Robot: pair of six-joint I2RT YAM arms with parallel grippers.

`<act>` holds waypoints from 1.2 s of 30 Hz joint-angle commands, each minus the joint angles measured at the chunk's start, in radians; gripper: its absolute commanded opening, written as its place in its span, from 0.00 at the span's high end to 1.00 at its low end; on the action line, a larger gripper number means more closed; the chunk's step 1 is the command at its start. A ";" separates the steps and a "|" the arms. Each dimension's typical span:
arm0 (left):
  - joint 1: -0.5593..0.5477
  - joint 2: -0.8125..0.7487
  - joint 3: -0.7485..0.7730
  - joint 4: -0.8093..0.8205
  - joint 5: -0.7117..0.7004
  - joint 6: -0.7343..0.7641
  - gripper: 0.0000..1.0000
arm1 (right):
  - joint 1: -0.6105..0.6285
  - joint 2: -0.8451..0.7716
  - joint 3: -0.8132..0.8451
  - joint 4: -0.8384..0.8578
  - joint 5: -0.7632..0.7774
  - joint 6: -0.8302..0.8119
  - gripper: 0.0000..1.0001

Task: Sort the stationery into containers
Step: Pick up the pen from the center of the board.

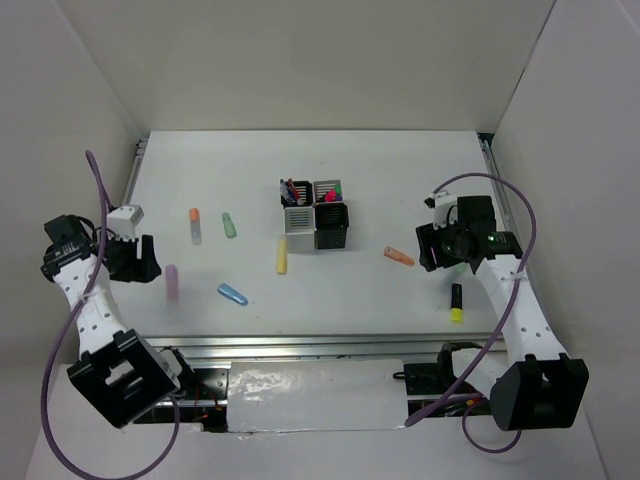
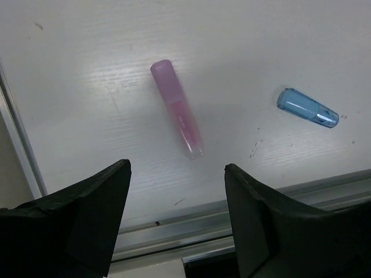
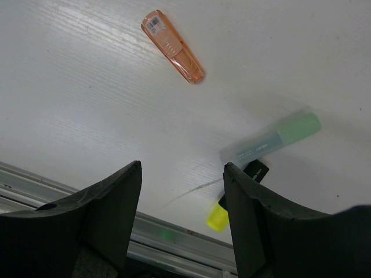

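The block of four pen cups (image 1: 315, 215) stands mid-table; its two far cups hold several pens and markers. Loose markers lie on the table: orange (image 1: 195, 224), green (image 1: 229, 224), yellow (image 1: 282, 255), lilac-pink (image 1: 172, 282), blue (image 1: 232, 294), a second orange (image 1: 399, 257), and a black highlighter with a yellow end (image 1: 456, 302). My left gripper (image 1: 135, 258) is open and empty, hovering just short of the pink marker (image 2: 177, 116). My right gripper (image 1: 440, 247) is open and empty above a pale green marker (image 3: 272, 138) and the highlighter (image 3: 232, 202).
The blue marker (image 2: 307, 108) lies right of the pink one. The orange marker (image 3: 172, 46) lies left of my right gripper (image 3: 182, 166). A metal rail (image 2: 232, 214) runs along the table's near edge. White walls enclose the table on three sides.
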 commanded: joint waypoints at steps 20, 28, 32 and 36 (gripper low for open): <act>-0.223 0.332 0.026 0.081 -0.226 -0.238 0.15 | -0.002 -0.006 0.002 -0.002 0.028 0.043 0.35; -0.255 0.541 0.092 0.135 -0.357 -0.353 0.24 | -0.111 0.088 0.094 -0.070 -0.004 0.048 0.35; -0.272 0.616 0.155 0.100 -0.364 -0.391 0.26 | -0.119 0.079 0.073 -0.045 -0.012 0.031 0.35; -0.323 0.677 0.205 0.072 -0.386 -0.430 0.34 | -0.119 0.066 0.043 -0.030 0.008 0.031 0.35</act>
